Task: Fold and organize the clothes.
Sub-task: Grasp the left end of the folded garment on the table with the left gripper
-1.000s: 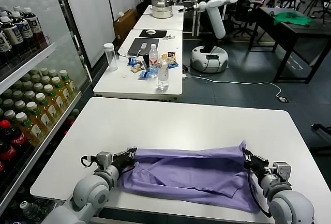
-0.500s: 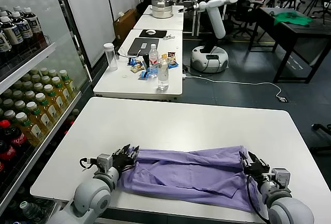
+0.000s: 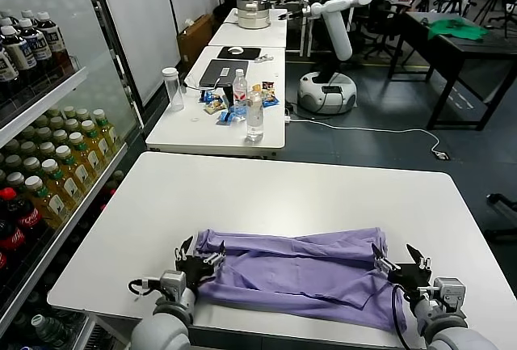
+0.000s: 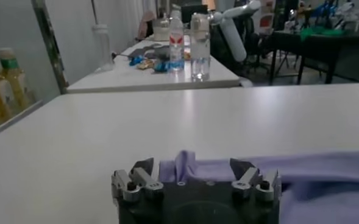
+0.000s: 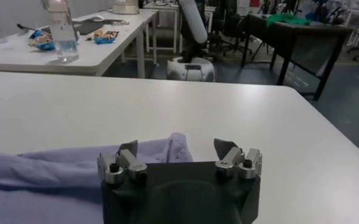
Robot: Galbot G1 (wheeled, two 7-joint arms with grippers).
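A lavender thin-fabric T-shirt lies folded on the white table, left gripper and right gripper spread wide at its ends.

Both grippers have let go of the lavender short-sleeved T-shirt of soft thin fabric. The left gripper and right gripper, a second ago pinching the shirt's far corners, now stand spread wide and have drawn back toward the near edge of the white worktop. The released far edge is still bunched up at its corners.
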